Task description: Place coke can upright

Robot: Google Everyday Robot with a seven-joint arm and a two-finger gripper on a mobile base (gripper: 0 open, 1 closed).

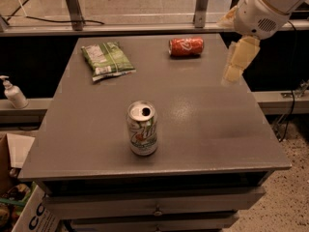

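The coke can (186, 47) is red-orange with white lettering and lies on its side at the far right of the grey table (203, 124). My gripper (237, 61) hangs from the white arm above the table's right edge, to the right of the can and a little nearer the camera. It is apart from the can and holds nothing that I can see.
A white and green soda can (142, 128) stands upright near the table's front middle. A green snack bag (106, 60) lies at the far left. A white pump bottle (13, 93) stands on the ledge left of the table. A cardboard box (21, 197) sits at lower left.
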